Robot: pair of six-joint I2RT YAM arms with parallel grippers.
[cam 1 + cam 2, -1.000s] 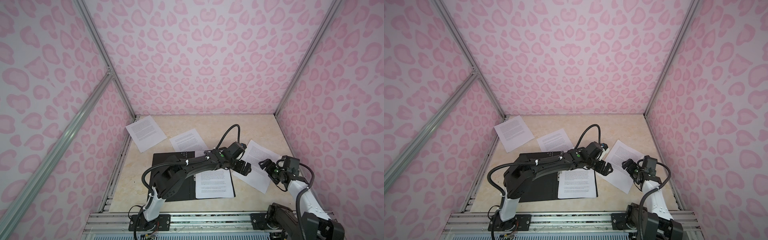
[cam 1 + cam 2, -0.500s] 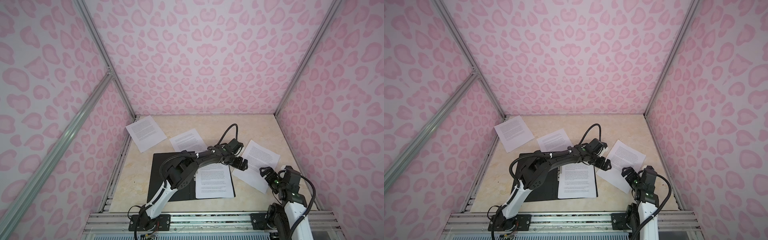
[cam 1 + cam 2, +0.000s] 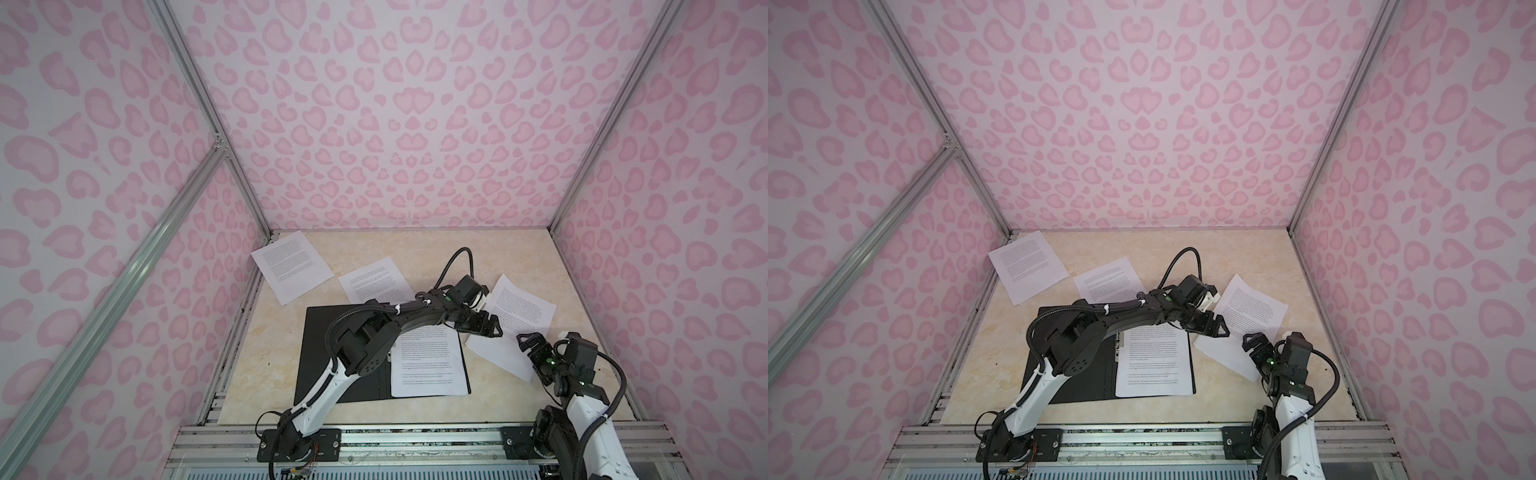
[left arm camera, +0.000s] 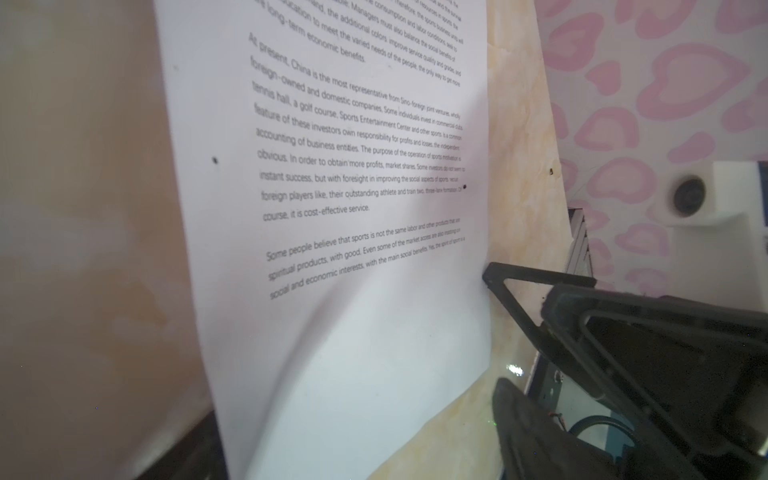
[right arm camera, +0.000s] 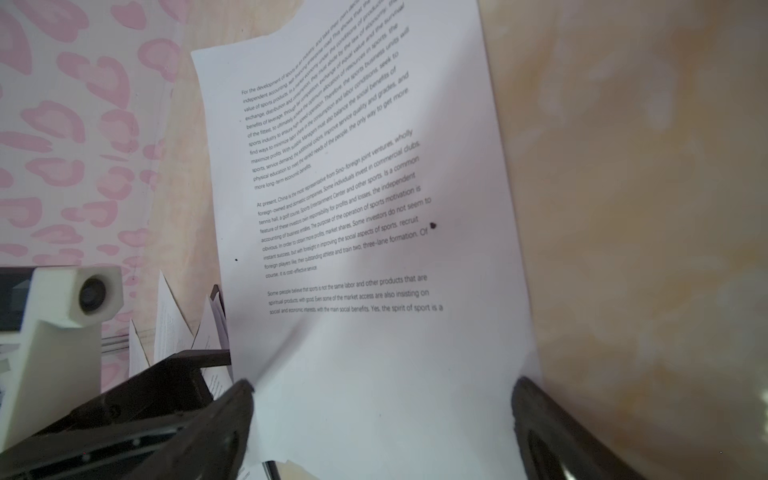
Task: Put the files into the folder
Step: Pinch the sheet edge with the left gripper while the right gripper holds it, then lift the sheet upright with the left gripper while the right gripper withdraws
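Buckling white sheet [image 3: 524, 308] — perhaps creased.

A printed sheet [image 5: 365, 249] lies on the beige marbled table [image 5: 623, 166], its paper rippled, with a black dot [image 5: 432, 225] beside the middle paragraph. The right gripper [image 5: 384, 384] hangs over the sheet's blank end, jaws spread wide, one finger near each long edge. To one side sit a white camera housing [image 5: 79, 299] and a dark bar [image 5: 208, 356] at the paper's edge, probably the other arm's finger. Paper corners [image 5: 170, 324] poke up near the pink patterned wall [image 5: 62, 124].
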